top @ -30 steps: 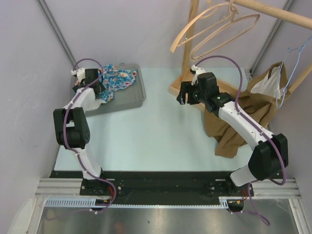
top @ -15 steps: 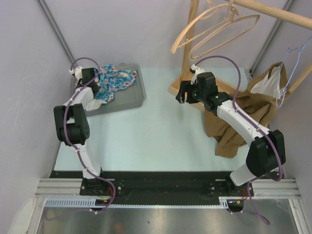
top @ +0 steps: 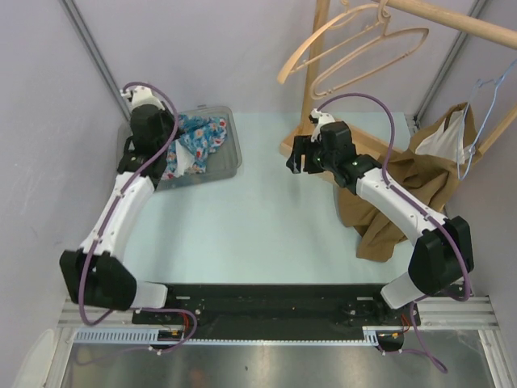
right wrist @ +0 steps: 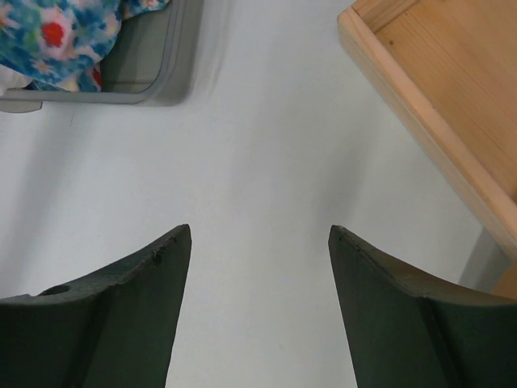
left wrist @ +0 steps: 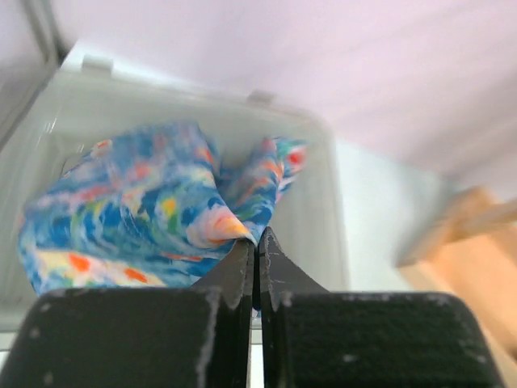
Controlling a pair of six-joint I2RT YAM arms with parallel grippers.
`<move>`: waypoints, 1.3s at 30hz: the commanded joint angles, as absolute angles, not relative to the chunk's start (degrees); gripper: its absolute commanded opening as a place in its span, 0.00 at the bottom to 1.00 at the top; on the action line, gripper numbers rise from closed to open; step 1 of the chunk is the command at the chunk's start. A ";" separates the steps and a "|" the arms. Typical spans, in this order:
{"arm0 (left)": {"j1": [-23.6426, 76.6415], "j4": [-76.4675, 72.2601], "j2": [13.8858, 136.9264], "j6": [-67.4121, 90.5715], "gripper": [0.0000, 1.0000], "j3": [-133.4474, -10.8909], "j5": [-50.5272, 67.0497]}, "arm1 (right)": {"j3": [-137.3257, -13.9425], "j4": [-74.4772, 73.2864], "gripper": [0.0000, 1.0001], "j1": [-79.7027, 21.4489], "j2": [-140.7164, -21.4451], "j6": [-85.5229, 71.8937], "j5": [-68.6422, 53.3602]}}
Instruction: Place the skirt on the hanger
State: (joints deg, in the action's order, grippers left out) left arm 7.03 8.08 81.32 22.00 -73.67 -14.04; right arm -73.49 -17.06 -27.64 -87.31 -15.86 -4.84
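Top view: skirt point(top: 199, 137) lies in the bin point(top: 229, 166) at the table's point(top: 242, 230) far left corner, hanger point(top: 300, 53) on the rail above the far right corner; left wrist view: left gripper point(left wrist: 257, 242) fingers pinched together on a skirt fold; right wrist view: right gripper point(right wrist: 258, 234) fingers wide, holding nothing, above the table.

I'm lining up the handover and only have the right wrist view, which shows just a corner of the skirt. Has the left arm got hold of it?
Observer: Yes. The left wrist view shows the left fingers shut on a fold of the skirt, over the tray.
Operator: Where is the hanger?
Observer: Top view: wooden hangers hang empty from the rail at the table's far right.
Operator: Anything else on that rail?
Observer: A brown garment is draped beneath it.
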 commanded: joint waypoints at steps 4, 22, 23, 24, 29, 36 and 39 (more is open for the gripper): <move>6.68 8.70 69.88 18.37 0.00 -80.41 -5.29 | -73.74 -13.80 0.75 -31.55 -80.43 -14.33 -2.45; 10.63 20.21 61.09 21.35 0.00 -96.50 16.95 | -73.83 -10.20 0.82 -48.51 -67.24 -6.15 2.19; 10.90 20.21 60.39 21.71 0.00 -96.50 17.22 | -73.83 -10.02 0.82 -49.99 -66.80 -6.15 2.72; 11.25 20.39 60.29 21.88 0.00 -96.50 17.84 | -73.74 -9.58 0.83 -50.53 -66.10 -6.15 3.33; 13.00 21.09 59.68 22.41 0.00 -95.72 19.42 | -73.74 -8.00 0.84 -54.75 -64.51 -4.93 4.57; 16.25 20.57 58.28 22.94 0.00 -90.62 20.74 | -73.74 -5.10 0.87 -62.57 -67.84 -0.97 9.84; 16.87 20.65 57.92 23.03 0.00 -88.86 20.74 | -73.74 -4.83 0.87 -63.54 -70.74 -1.58 12.82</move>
State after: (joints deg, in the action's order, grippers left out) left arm 15.81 22.65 59.24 21.89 -90.30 19.42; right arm -73.23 -7.92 -62.48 -67.85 -2.85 7.40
